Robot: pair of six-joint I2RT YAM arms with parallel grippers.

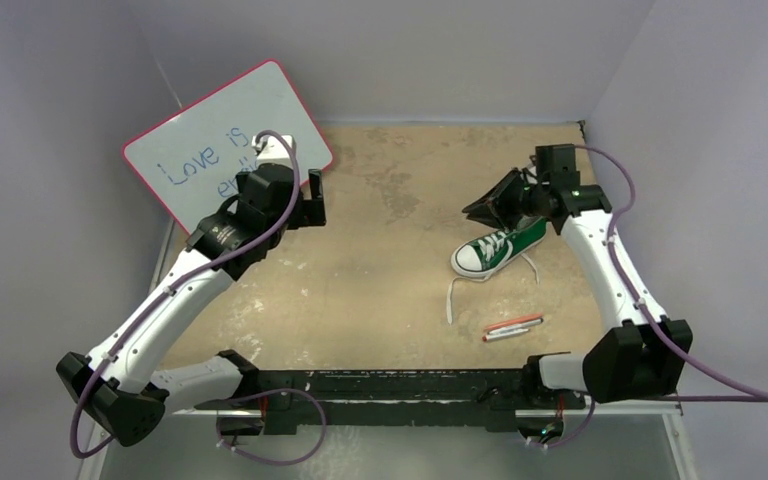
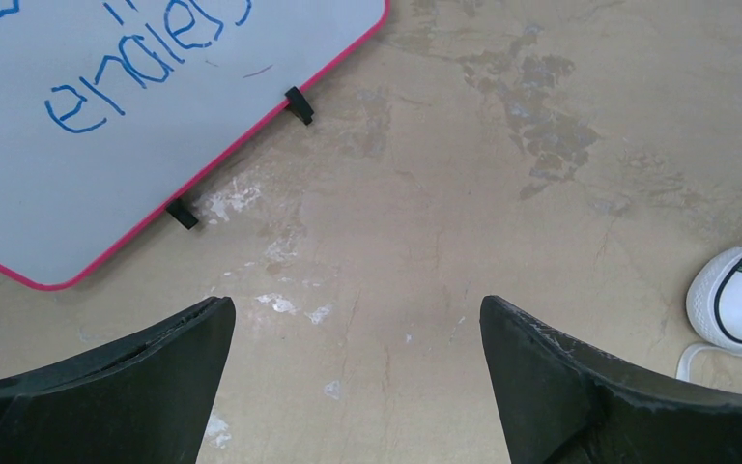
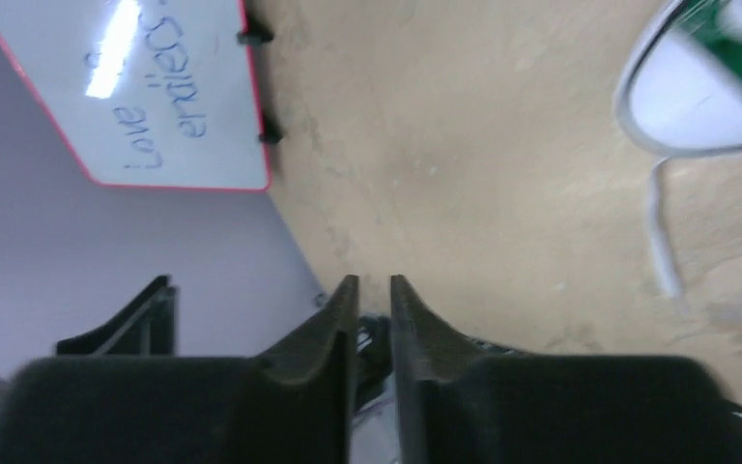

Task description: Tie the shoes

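Observation:
The green sneaker (image 1: 498, 248) with white toe cap and sole lies on the tan table right of centre, toe pointing near-left. Its white laces are loose; one end trails toward the front (image 1: 450, 298). My right gripper (image 1: 478, 210) hovers well above and behind the shoe, its fingers nearly together with nothing between them (image 3: 374, 282). The right wrist view shows the toe cap (image 3: 705, 97) and a lace (image 3: 662, 232) at the upper right. My left gripper (image 1: 312, 200) is open and empty, far left of the shoe, by the whiteboard. The left wrist view (image 2: 357, 309) shows the toe cap (image 2: 739, 300) at its right edge.
A pink-rimmed whiteboard (image 1: 220, 145) with blue writing leans at the back left, its feet on the table (image 2: 299, 104). Three markers (image 1: 512, 327) lie in front of the shoe. Grey walls enclose the table on three sides.

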